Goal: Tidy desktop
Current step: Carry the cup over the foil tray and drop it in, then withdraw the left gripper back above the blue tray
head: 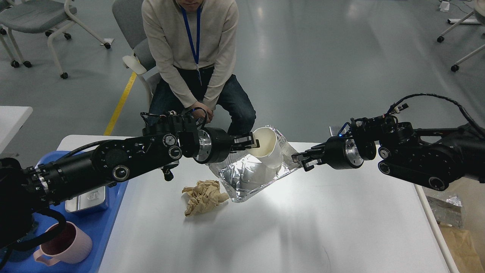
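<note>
The pink mug (62, 244) is sitting at the near left on the blue tray (108, 223), partly hidden by my left arm, which is also covering most of a small metal tin (89, 201). The smooth white-grey surface (273, 231) is spreading wide ahead, carrying a crumpled tan paper wad (204, 196) near its middle. Just beyond, a shiny crinkled foil bag (250, 176) is standing open; the left tool (253, 143) is gripping the rim of a white paper cup (268, 151), whose base is sinking out of sight inside the bag. The right tool (302, 160) is pinching the bag's right edge, its fingertips hard to separate. A seated person (191, 57) is cut off at the top.
</note>
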You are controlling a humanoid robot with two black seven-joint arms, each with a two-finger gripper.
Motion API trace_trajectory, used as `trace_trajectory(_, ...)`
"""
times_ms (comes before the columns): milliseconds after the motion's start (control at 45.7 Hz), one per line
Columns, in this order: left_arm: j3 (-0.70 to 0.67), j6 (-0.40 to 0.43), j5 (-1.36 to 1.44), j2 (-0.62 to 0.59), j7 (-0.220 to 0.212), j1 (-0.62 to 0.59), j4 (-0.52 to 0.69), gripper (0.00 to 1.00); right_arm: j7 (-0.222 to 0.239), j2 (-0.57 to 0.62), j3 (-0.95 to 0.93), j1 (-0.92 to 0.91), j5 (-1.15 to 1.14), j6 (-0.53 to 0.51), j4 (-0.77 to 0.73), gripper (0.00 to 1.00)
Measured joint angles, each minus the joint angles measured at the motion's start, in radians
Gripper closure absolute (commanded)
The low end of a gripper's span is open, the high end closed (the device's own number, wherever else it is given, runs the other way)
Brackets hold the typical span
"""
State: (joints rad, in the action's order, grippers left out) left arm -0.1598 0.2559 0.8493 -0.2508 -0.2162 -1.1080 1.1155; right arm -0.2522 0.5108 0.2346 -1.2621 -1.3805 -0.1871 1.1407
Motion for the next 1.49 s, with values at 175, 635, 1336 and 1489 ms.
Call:
trace_trajectory(175, -0.009, -0.001, -0.005, 0.036, 0.001, -0.019, -0.018, 0.26, -0.001, 0.0, 0.0, 0.0, 0.0, 0.0, 0.001, 1.0)
trace_trajectory(635, -0.038, -0.004, -0.096, 0.012, 0.01, -0.05, -0.017, 0.21, -0.001, 0.001, 0.003, 0.0, 0.0, 0.0, 0.001, 1.0)
trace_trajectory(1336, -0.007, -0.005, -0.101, -0.535, 0.037, -0.056, 0.339, 0.24, 0.001, 0.029, 0.003, 0.014, 0.0, 0.0, 0.001, 1.0)
trace_trajectory(1489, 0.0, -0.004, -0.076, -0.665, 0.079, -0.034, 0.406, 0.23, 0.001, 0.029, 0.004, 0.016, 0.0, 0.0, 0.001, 1.0)
